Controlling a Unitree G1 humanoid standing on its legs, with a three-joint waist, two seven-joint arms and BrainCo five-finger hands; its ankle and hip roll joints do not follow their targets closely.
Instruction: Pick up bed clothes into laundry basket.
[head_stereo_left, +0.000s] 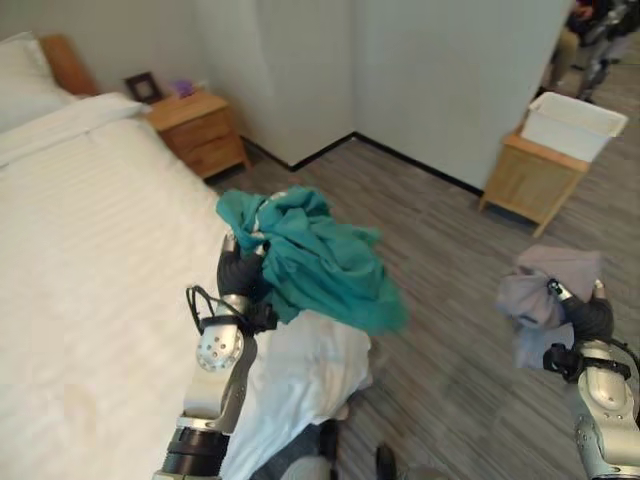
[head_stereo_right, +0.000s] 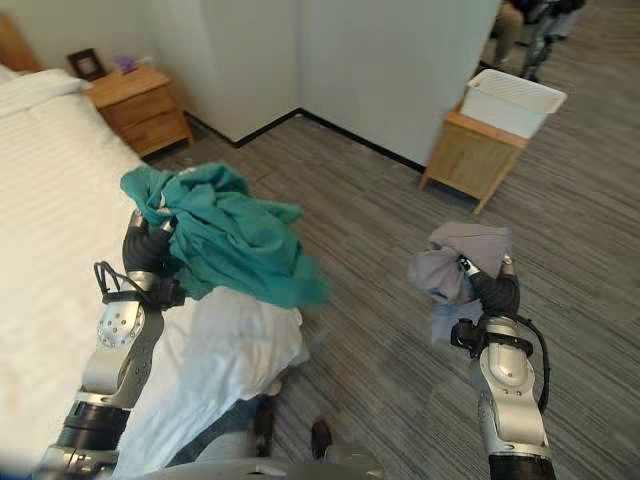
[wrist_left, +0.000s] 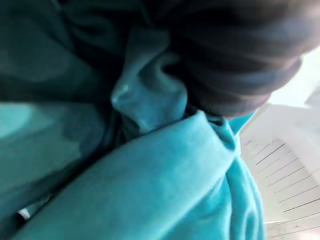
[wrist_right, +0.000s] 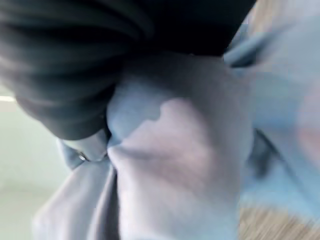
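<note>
Bed: the white-sheeted bed (head_stereo_left: 90, 260) lay on the robot's left.
Nightstand: a wooden drawered nightstand (head_stereo_left: 197, 132) stood behind the bed, against the wall.
Garments: a teal crumpled cloth (head_stereo_left: 320, 255) hung in the left hand (head_stereo_left: 240, 270) over the bed's edge; a grey bunched cloth (head_stereo_right: 455, 265) hung in the right hand (head_stereo_right: 492, 290) above the floor, well apart.
Basket: a white plastic laundry basket (head_stereo_left: 575, 125) sat on a small wooden counter (head_stereo_left: 530, 180), far right, beside the wall.

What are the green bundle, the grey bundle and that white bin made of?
The teal garment looks like soft matte woven cloth: it folds and drapes loosely. The grey garment seems thinner, smooth fabric, crumpled in soft folds. The white basket looks like rigid plastic, with straight walls and an even rim.
</note>
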